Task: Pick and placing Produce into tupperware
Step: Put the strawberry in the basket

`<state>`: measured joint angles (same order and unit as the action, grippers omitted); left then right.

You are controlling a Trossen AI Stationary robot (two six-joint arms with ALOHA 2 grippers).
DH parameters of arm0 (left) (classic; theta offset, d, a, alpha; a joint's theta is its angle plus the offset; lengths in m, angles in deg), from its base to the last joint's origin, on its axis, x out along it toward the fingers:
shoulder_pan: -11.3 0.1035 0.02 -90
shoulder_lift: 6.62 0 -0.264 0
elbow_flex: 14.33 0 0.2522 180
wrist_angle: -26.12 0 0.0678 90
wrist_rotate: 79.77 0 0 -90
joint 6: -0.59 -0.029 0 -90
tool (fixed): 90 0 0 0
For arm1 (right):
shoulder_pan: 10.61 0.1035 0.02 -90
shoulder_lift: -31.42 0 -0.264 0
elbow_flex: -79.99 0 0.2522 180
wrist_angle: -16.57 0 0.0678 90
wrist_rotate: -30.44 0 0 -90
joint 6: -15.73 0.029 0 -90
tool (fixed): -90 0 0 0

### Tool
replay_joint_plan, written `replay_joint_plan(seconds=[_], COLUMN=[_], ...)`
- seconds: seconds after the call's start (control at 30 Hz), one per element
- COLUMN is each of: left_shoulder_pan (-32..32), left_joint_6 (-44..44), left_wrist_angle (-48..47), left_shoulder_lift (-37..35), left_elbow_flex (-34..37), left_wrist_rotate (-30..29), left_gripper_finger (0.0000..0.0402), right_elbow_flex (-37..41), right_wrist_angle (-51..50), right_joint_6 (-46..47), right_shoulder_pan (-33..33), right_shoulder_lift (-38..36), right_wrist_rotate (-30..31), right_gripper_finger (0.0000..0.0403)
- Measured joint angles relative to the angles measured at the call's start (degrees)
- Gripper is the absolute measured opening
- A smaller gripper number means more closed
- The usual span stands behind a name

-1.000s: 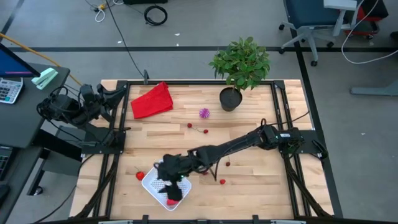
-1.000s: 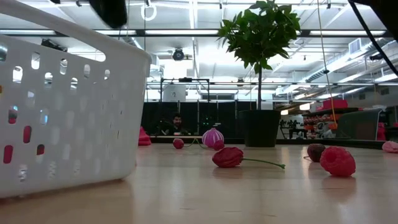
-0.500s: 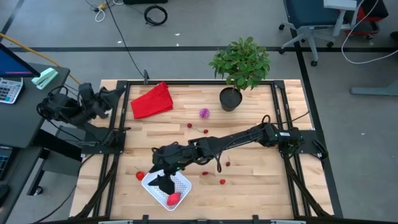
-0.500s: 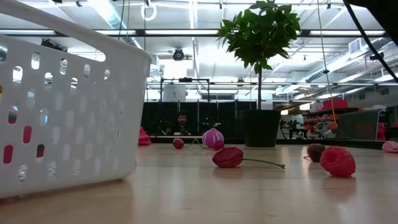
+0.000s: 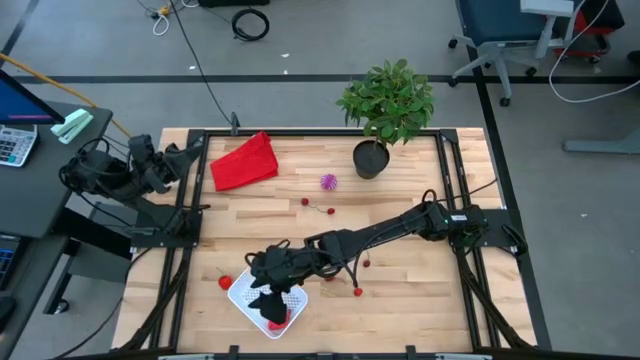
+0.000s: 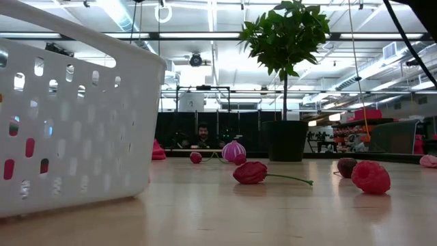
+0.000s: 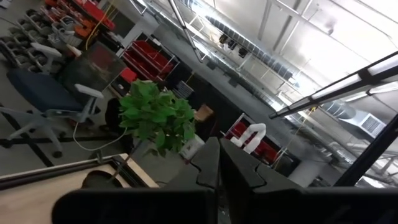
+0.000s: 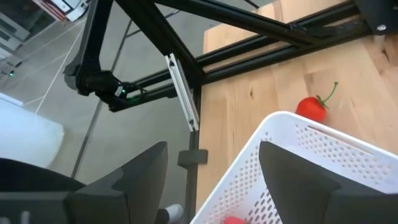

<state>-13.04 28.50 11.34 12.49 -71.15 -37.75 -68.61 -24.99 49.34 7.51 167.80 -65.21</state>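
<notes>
White tupperware sits at the worktop's near edge, one red piece inside it. My right claw hangs over it, fingers spread and holding nothing. More produce lies loose: a tomato just beside the container, the purple ball well apart. My left claw waits off the worktop, clenched

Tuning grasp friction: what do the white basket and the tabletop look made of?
White basket: likely moulded plastic, smooth and semi-matte, judging by its thin walls with regular punched holes. Tabletop: probably butcher-block wood with a light satin finish, showing jointed pale strips and grain.
</notes>
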Motion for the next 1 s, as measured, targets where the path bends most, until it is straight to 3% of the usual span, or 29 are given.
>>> replay_joint_plan(seconds=[0.17, 0.47, 0.67, 0.87, 1.0], left_shoulder_pan=[0.0, 0.0, 0.0, 0.0, 0.0], left_joint_6=[1.6, 7.7, 8.7, -4.0, -8.0], left_wrist_angle=[-0.1, 2.4, 2.3, -0.7, -13.2], left_shoulder_lift=[0.0, 0.6, 5.1, 12.6, 18.7], left_elbow_flex=[0.0, -5.0, -11.7, -28.1, -43.8], left_wrist_rotate=[2.4, 25.2, 38.0, 41.9, 41.6], left_gripper_finger=[0.0017, 0.0012, 0.0019, 0.0005, 0.0014], right_elbow_flex=[0.0, 0.0, 0.0, 0.0, 0.0], right_wrist_angle=[0.0, -0.5, -4.1, -8.7, -9.5], right_joint_6=[0.0, 1.1, -0.9, -1.1, -1.2], right_shoulder_pan=[0.6, 0.8, 0.6, 0.5, 0.6], right_shoulder_lift=[0.0, 0.0, 0.0, 0.0, 0.0], right_wrist_rotate=[1.3, 0.7, 0.7, 0.7, 0.5], right_gripper_finger=[0.026, 0.0259, 0.0258, 0.0256, 0.0256])
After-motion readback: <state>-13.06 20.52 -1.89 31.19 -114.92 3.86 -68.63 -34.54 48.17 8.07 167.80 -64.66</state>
